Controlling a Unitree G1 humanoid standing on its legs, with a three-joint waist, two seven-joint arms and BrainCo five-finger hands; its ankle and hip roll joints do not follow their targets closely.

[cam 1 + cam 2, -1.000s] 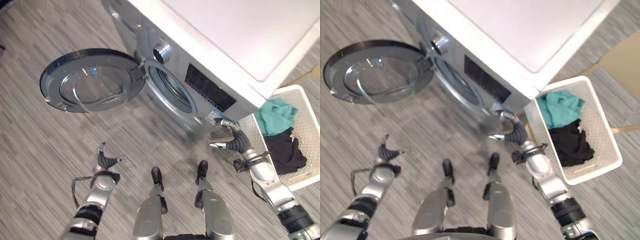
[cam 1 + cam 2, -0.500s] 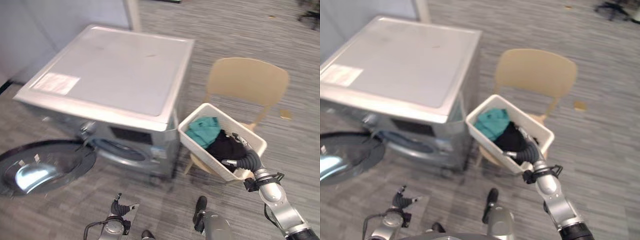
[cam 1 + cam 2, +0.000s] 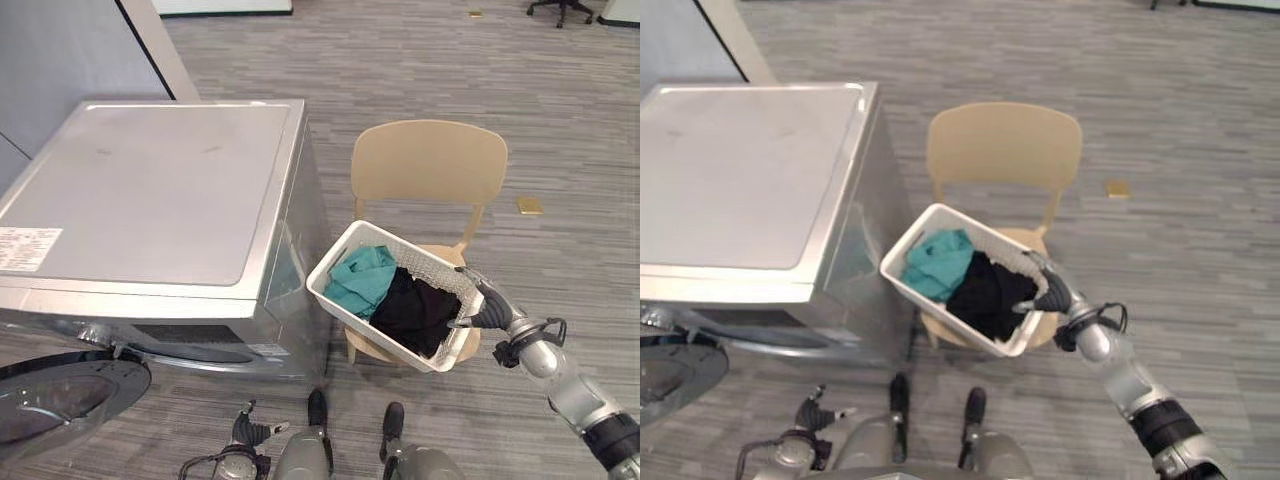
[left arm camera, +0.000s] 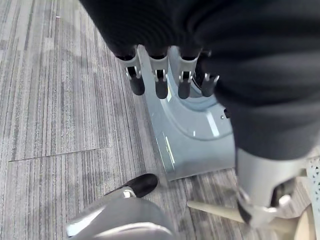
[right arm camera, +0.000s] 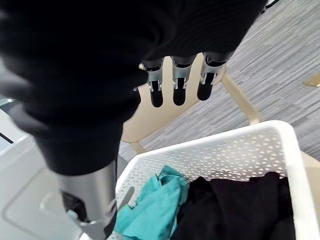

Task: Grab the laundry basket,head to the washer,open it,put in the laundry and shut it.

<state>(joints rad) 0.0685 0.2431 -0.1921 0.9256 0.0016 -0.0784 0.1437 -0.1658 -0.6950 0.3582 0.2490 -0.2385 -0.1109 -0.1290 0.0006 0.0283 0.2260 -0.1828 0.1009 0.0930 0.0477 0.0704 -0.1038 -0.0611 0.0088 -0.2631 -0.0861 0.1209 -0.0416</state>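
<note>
A white laundry basket [image 3: 365,335] stands on the seat of a tan chair [image 3: 430,165], right beside the washer [image 3: 150,190]. In it lie a teal cloth [image 3: 362,280] and a black cloth [image 3: 415,312]. My right hand [image 3: 485,305] hovers at the basket's right end, over the rim, open and holding nothing. Its straight fingers [image 5: 175,85] point past the basket's rim [image 5: 240,145] toward the chair. The washer's round door [image 3: 60,395] hangs open at the lower left. My left hand [image 3: 250,432] is low by the washer's front [image 4: 195,130], open and empty.
The washer's side wall stands close against the basket's left end. A small tan piece [image 3: 530,205] lies on the grey carpet right of the chair. Open carpet stretches behind and right of the chair.
The camera has swung from the washer's open door round to the basket on the chair. My right hand has come up from beside the basket to its right-end rim.
</note>
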